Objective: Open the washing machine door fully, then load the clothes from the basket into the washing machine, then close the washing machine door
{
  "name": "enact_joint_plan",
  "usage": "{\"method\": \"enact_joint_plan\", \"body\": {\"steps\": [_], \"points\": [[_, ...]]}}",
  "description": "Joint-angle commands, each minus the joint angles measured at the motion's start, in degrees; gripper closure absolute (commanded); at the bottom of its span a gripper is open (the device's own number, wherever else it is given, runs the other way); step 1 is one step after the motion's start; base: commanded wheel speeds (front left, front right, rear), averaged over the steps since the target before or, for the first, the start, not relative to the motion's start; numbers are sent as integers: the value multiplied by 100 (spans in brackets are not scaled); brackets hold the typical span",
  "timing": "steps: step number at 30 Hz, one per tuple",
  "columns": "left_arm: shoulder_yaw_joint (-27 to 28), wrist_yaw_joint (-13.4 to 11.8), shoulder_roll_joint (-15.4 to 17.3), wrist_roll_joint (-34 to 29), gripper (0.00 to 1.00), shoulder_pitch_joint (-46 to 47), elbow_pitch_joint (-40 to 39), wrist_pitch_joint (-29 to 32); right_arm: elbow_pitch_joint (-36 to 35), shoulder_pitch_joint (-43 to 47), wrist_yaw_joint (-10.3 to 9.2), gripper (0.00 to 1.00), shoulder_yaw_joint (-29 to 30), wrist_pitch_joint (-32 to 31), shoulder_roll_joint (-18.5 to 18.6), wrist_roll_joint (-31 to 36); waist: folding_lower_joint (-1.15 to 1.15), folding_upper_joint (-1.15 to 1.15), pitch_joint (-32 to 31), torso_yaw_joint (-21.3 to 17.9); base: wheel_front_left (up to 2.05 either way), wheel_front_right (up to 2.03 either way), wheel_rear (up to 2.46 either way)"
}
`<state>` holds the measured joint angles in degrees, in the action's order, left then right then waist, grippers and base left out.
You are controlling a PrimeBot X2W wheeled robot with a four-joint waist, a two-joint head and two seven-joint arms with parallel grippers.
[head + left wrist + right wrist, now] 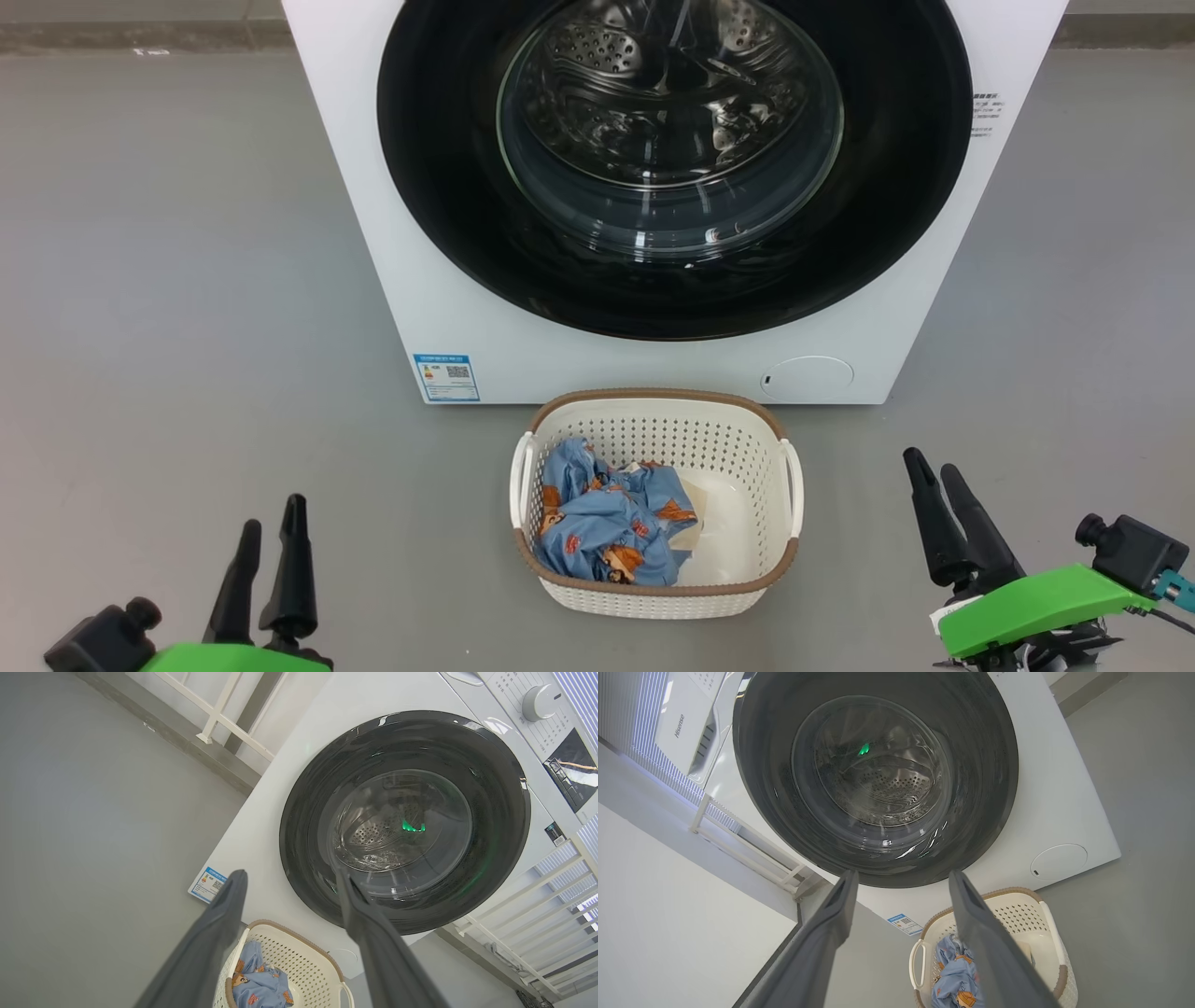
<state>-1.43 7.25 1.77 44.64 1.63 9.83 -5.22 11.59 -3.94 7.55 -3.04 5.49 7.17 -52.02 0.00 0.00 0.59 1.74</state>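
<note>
The white washing machine (467, 317) stands ahead with its round black-rimmed door (448, 187) shut, the steel drum visible through the glass. On the floor in front sits the cream basket (653, 411) holding the light blue printed clothes (607, 527). My left gripper (273, 525) rests low at the left, open and empty, well left of the basket. My right gripper (932, 469) rests at the lower right, open and empty, right of the basket. The left wrist view shows the door (303, 826) and the basket (299, 956) beyond the open fingers (224, 919); the right wrist view shows the door (756, 765) and the clothes (952, 970).
Grey floor (168, 280) spreads to both sides of the machine. A white railing (219, 714) and a wall stand behind it. A blue energy label (446, 376) and a round cap (808, 378) sit low on the machine's front.
</note>
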Motion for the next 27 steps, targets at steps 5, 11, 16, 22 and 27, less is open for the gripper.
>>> {"method": "enact_joint_plan", "body": {"steps": [5,11,16,22,27], "points": [[81,15,84,-467,0,165,-214,-152,-177,-257,-4,0,-152,138,90,460,0,0,-4,22,0,0,0],[55,16,78,-898,0,157,-244,-254,-186,-276,-4,0,-230,239,123,873,0,0,-18,51,0,0,0],[50,17,76,-1208,0,148,-258,-339,-167,-291,-5,0,-292,323,149,1199,0,0,-34,77,0,0,0],[17,18,78,-1497,0,145,-254,-441,-137,-325,-5,0,-360,423,173,1597,0,0,-49,105,0,0,0],[7,19,81,-1756,0,126,-218,-526,-109,-349,-5,0,-411,507,188,1924,0,0,-62,120,0,0,0]]}}
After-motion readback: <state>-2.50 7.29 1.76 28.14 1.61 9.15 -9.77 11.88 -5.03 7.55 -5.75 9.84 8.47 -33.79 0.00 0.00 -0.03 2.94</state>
